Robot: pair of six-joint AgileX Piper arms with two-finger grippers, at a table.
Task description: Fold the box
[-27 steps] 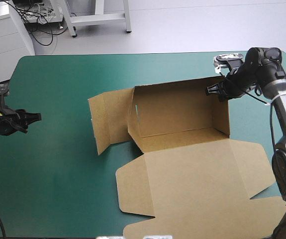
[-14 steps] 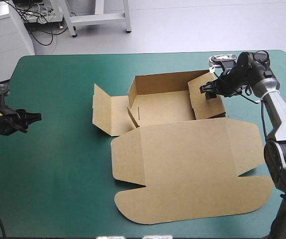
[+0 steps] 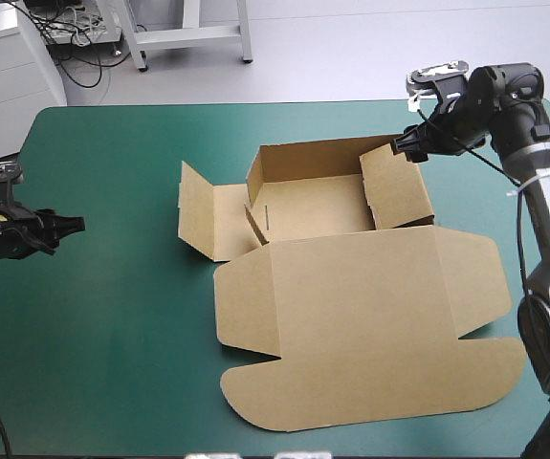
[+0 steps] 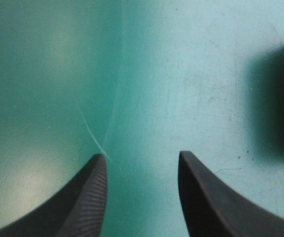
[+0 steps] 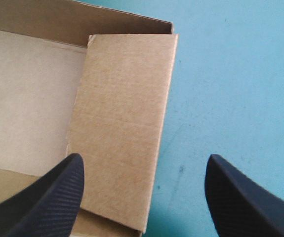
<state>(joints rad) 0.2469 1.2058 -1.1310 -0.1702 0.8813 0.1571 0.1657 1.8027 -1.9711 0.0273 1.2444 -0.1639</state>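
The brown box point(image 3: 318, 206) sits mid-table as an open tray. Its back wall stands up, its right wall point(image 3: 396, 186) is folded in and leans inward, a side flap point(image 3: 203, 220) lies spread at its left, and the lid point(image 3: 361, 316) lies flat toward the front. My right gripper point(image 3: 410, 146) hovers open just off the tray's far right corner, holding nothing. In the right wrist view the right wall point(image 5: 122, 133) lies ahead of the right gripper point(image 5: 144, 160), apart from both fingers. My left gripper point(image 3: 72, 225) stands open over bare cover near the table's left edge, and the left wrist view shows nothing between the left gripper's point(image 4: 142, 155) fingers.
A wide stretch of teal-green cover point(image 3: 112, 316) lies between the left gripper and the box. The table's far edge point(image 3: 351, 102) runs close behind the right gripper. The lid's front flap reaches near the table's front right corner.
The right gripper pushed the right wall inward, then opened, let go and drew back toward the far right corner. The left arm stayed almost still.
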